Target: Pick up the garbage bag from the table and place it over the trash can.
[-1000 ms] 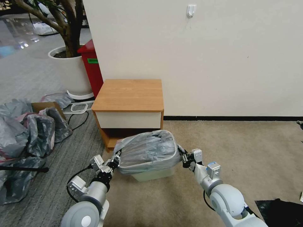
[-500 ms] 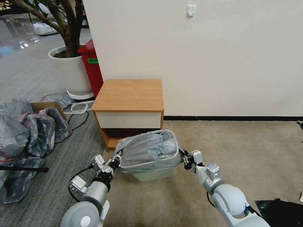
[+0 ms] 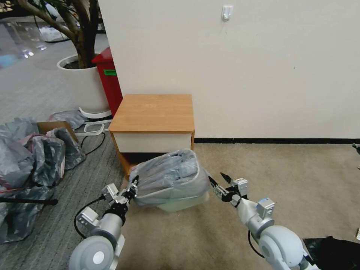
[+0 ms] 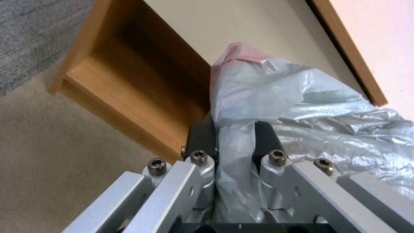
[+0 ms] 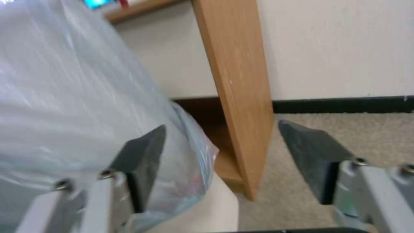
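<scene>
The grey translucent garbage bag (image 3: 170, 178) is draped over the cream trash can (image 3: 180, 204), which stands on the carpet in front of the wooden table (image 3: 153, 112). My left gripper (image 3: 132, 187) is shut on the bag's left edge; in the left wrist view the plastic (image 4: 233, 155) is pinched between the black fingers (image 4: 200, 139). My right gripper (image 3: 219, 179) is open just right of the bag, touching nothing. In the right wrist view the bag (image 5: 73, 103) and a bit of the can (image 5: 211, 210) lie beside one spread finger (image 5: 144, 161), with the table's side panel (image 5: 239, 94) beyond.
A heap of grey bags with a cardboard box (image 3: 33, 150) lies on the floor at left. A red bin (image 3: 109, 78) and a white planter (image 3: 84, 84) stand behind the table. A wall (image 3: 243, 67) rises behind. Open carpet (image 3: 292, 176) spreads to the right.
My right gripper has let go of the bag's right edge, opened and drawn back to the right. The bag and can have shifted slightly left with the left gripper.
</scene>
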Controlling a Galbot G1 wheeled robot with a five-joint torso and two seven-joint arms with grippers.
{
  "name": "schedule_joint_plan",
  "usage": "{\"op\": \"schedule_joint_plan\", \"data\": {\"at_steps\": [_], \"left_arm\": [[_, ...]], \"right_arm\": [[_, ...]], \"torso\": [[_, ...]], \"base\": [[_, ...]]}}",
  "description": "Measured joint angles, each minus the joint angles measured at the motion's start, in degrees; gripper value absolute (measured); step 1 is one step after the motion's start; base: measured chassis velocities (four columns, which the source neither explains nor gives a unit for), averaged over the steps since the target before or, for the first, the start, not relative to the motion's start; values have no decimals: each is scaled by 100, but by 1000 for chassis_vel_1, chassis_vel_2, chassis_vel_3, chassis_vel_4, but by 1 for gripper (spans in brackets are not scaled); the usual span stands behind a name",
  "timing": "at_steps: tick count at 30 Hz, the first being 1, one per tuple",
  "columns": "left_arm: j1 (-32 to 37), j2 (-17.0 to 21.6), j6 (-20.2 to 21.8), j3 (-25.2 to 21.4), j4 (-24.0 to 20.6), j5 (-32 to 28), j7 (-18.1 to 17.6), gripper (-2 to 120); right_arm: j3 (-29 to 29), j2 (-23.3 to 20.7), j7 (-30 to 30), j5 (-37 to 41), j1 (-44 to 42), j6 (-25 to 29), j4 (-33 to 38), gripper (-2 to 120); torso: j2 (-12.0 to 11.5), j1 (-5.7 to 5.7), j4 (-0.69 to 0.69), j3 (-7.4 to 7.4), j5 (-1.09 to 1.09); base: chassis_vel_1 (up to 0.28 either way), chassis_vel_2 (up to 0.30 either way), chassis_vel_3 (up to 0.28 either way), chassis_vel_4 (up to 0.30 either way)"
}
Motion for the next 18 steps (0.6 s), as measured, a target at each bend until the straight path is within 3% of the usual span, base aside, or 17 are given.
{"op": "schedule_joint_plan", "data": {"at_steps": [6, 9, 13, 16, 18], "left_arm": [[-31, 40, 26, 57, 79, 185, -33, 9], [-25, 64, 27, 120, 79, 333, -33, 9], [-10, 88, -13, 235, 74, 805, 19, 9], [2, 104, -204, 384, 89, 1498, 115, 9], [3, 108, -254, 428, 91, 1669, 129, 9]], "right_arm": [[478, -25, -109, 425, -99, 30, 344, 96], [699, -209, -113, 614, -41, -112, 758, 100], [665, -669, -241, 623, 254, -662, 1381, 94], [77, -1093, -501, -87, 799, -1341, 1786, 80], [-165, -1196, -599, -322, 1003, -1515, 1843, 77]], "torso": [[0, 0, 0, 0, 1], [0, 0, -1, 0, 0], [0, 0, -1, 0, -1], [0, 0, 0, 0, 0], [0, 0, 0, 0, 0]], "base": [[0, 0, 0, 0], [0, 0, 0, 0], [0, 0, 0, 0], [0, 0, 0, 0], [0, 0, 0, 0]]}}
